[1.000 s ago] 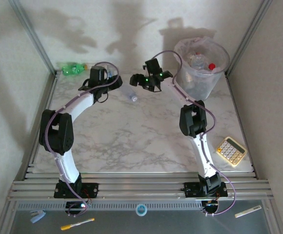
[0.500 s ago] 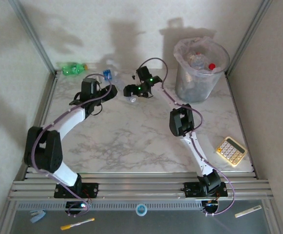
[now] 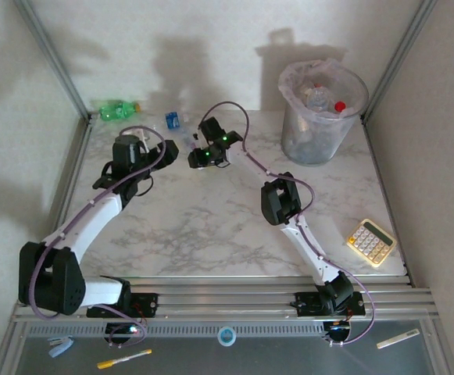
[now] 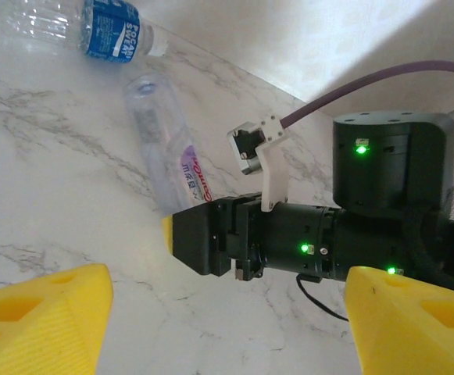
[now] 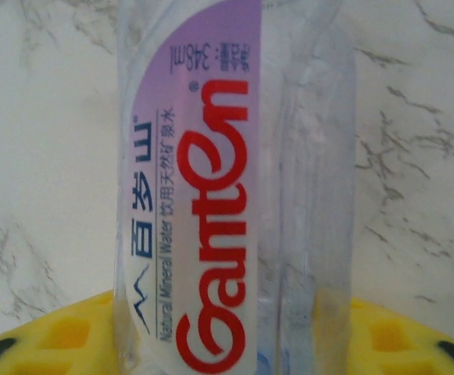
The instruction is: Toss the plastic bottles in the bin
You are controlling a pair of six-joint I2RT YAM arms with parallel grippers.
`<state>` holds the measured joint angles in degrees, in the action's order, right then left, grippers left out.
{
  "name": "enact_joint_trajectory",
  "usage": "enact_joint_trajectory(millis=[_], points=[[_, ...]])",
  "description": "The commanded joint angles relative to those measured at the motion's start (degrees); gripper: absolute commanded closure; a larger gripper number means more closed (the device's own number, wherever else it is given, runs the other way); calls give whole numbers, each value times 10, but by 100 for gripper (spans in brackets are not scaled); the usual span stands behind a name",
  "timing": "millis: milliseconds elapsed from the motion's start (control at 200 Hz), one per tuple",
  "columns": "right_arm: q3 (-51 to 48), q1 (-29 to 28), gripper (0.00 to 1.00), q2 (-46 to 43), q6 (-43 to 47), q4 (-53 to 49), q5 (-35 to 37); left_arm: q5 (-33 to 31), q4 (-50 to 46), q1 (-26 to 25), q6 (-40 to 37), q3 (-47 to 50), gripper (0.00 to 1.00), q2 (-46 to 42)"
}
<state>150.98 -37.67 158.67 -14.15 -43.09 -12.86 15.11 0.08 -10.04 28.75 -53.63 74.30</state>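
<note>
**Edges and clearance.** The desk (image 3: 211, 226) is bounded by aluminium frame rails (image 3: 227, 295) at the near edge and by slanted posts at both far corners. Plain pale walls close in the back and sides. Its middle and near half lie open. A beige calculator (image 3: 370, 241) sits near the right edge, well apart from both arms. The bin (image 3: 320, 137) stands in the far right corner, with open desk between it and the right gripper (image 3: 197, 158).

**Task items.**
- A clear bottle (image 5: 227, 187) with a lilac-and-red label lies on its side at the far middle of the desk.
- The right gripper's yellow fingers sit on either side of this bottle. They are closing on it.
- A blue-labelled bottle (image 4: 105, 30) lies just beyond it, near the back wall.
- A green bottle (image 3: 117, 110) lies at the far left corner.
- Several bottles (image 3: 320, 98) are already inside the bin.

**Left gripper** (image 4: 227, 324). Its yellow fingers are spread wide and hold nothing. It faces the right gripper from nearby.

**Materials.** The desk is smooth white marble-pattern with grey veins. The bottles are thin, ribbed transparent plastic. The bin is a grey cylinder lined with a crinkled translucent bag. The gripper fingers are matte yellow with moulded recesses.
</note>
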Motion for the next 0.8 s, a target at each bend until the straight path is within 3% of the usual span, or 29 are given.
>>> enact_joint_trajectory(millis=[0, 180, 330, 465, 656, 796], points=[[-38, -3, 63, -29, 1, -7, 43, -1, -10, 6, 8, 6, 17, -56], [-206, -16, 73, -180, 9, 78, 68, -14, -34, 11, 6, 2, 8, -124], [-413, -46, 74, -388, 48, 202, 125, -27, -38, 12, 7, 1, 1, -181], [-592, -49, 75, -601, 74, 307, 183, -44, -36, 12, -2, -4, 0, -223], [-739, -49, 77, -856, 147, 392, 286, -39, -10, 10, -3, 7, 0, -233], [-791, -49, 77, -978, 216, 435, 391, -36, 15, -16, -1, 6, 1, -202]])
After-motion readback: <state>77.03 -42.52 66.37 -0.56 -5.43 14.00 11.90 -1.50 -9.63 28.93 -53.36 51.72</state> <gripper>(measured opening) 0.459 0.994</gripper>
